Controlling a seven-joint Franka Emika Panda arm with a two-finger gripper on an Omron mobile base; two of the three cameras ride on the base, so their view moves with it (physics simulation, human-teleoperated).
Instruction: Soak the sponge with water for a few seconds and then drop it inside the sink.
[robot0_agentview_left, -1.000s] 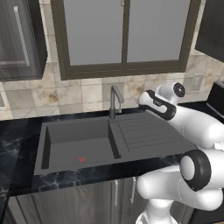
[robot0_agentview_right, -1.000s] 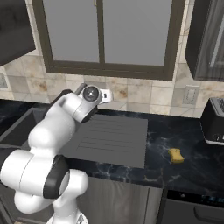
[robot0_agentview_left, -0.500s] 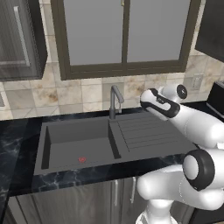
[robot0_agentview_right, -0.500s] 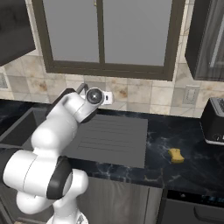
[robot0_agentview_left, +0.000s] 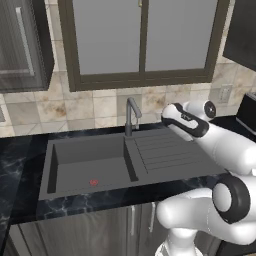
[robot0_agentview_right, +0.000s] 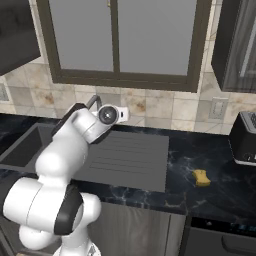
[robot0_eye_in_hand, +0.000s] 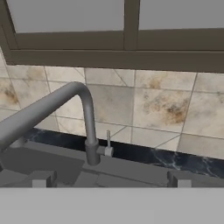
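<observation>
The yellow-tan sponge lies on the black countertop, right of the sink's drainboard and far from my hand. The dark grey sink has its basin on the left, with a red drain mark. The gooseneck faucet stands behind the sink, and no water runs from it. My gripper hovers above the drainboard and faces the faucet and its small lever. It is open, its fingertips wide apart with nothing between them.
A tiled wall and a dark-framed window rise behind the sink. A black toaster stands at the right end of the counter, and a wall outlet is above it. Dark cabinets hang at both upper sides.
My hand has crept slightly right, away from the faucet, and turned a little at the wrist. The sponge and the sink have not moved.
</observation>
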